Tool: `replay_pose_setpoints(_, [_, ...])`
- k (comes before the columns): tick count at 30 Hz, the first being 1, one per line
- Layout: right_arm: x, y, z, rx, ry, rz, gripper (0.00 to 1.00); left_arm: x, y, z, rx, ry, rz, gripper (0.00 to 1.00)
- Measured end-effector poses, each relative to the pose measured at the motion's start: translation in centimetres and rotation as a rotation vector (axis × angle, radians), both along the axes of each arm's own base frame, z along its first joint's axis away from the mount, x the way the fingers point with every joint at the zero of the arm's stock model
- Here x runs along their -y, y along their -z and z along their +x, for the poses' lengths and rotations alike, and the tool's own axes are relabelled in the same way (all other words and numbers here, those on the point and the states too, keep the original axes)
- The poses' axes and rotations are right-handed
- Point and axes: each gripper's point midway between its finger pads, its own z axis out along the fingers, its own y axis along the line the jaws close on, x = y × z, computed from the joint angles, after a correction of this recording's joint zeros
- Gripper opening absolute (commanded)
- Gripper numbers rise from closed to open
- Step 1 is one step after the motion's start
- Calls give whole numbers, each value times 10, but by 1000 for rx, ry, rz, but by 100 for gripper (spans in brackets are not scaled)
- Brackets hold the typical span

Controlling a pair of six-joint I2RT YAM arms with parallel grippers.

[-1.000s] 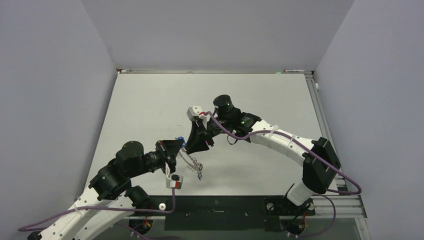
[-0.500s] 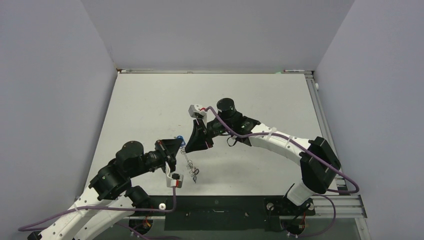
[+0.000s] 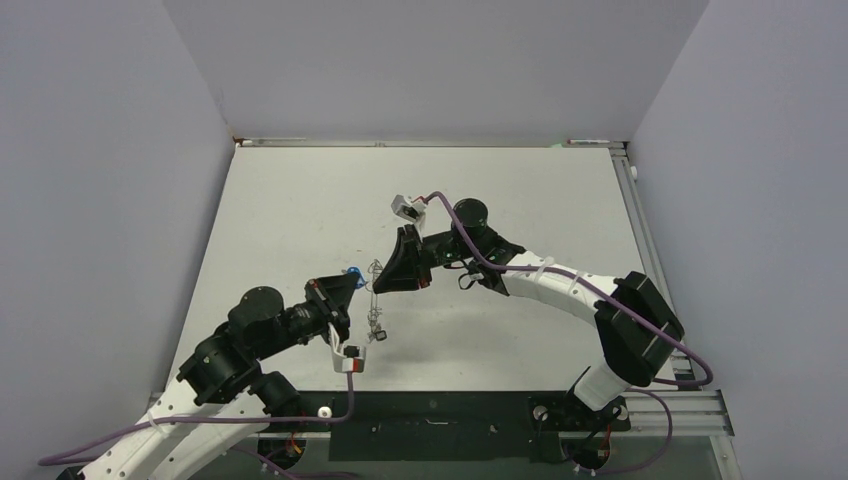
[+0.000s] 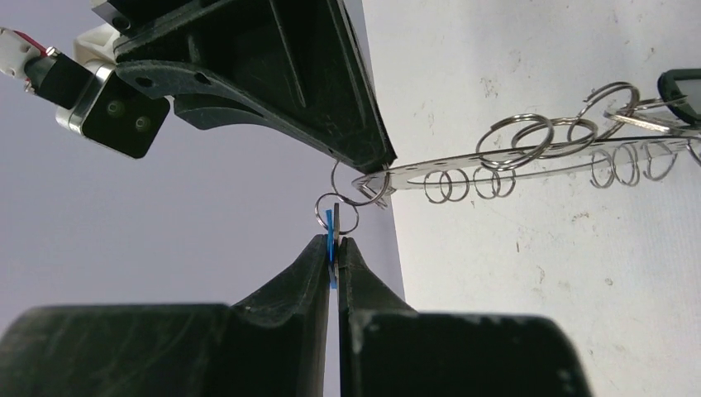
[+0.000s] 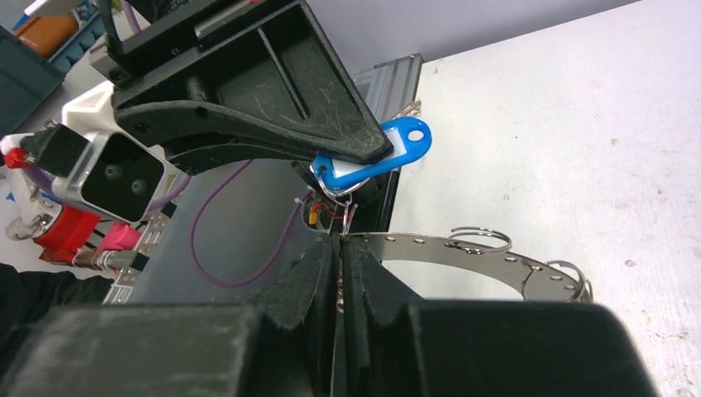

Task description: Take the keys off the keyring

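The keyring (image 4: pixel 529 165) is a flat grey metal ring seen edge-on, hanging in the air between both grippers, with several small wire loops (image 4: pixel 517 136) along its rim. My left gripper (image 4: pixel 334 241) is shut on a blue key (image 4: pixel 331 248) tag, which joins the keyring through a small split ring (image 4: pixel 337 217). My right gripper (image 5: pixel 340 240) is shut on the keyring's rim (image 5: pixel 463 246), just under the blue key (image 5: pixel 372 159) tag. In the top view, left gripper (image 3: pixel 352 283) and right gripper (image 3: pixel 381 283) nearly touch tip to tip above the table's middle. Keys dangle below.
Grey walls enclose the white table (image 3: pixel 300 200) on three sides. An aluminium rail (image 3: pixel 645 240) runs along the right edge and a black strip (image 3: pixel 440 425) along the near edge by the arm bases. A dark key head (image 4: pixel 682 85) hangs at the keyring's far end.
My right gripper has closed onto the keyring's rim, and its wrist has turned. The keyring now hangs straighter between the two grippers. My left gripper kept its hold.
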Motion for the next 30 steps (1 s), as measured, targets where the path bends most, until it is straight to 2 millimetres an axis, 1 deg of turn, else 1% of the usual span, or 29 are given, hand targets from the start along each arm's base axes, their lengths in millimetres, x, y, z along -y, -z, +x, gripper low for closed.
replay_pose_setpoints(3, [2,-1,1,-28,11,18,5,-1,5,2,-2,-8,6,0])
replay_pose_setpoints(9, [4,-16,1,-43,16,82,5,-1,8,4,4,-19,2,0])
replay_pose_setpoints(12, [4,-23,1,-37,16,112,5,0,5,5,14,-23,-7,0])
replay_pose_setpoints(19, [5,-33,-1,-18,11,156,5,1,-2,7,23,-27,-43,1])
replay_pose_setpoints(24, [6,-34,2,-6,17,164,5,2,-1,4,-36,-31,-87,12])
replay_pose_setpoints(25, [6,-34,3,-2,20,165,5,2,0,1,-66,-31,-98,18])
replay_pose_setpoints(27, [7,-34,6,10,28,168,5,1,1,-3,-120,-33,-108,37])
replay_pose_setpoints(29, [8,-34,10,18,41,171,5,1,1,-8,-191,-34,-120,47])
replay_pose_setpoints(30, [9,-34,12,20,46,172,5,1,1,-11,-227,-35,-125,49])
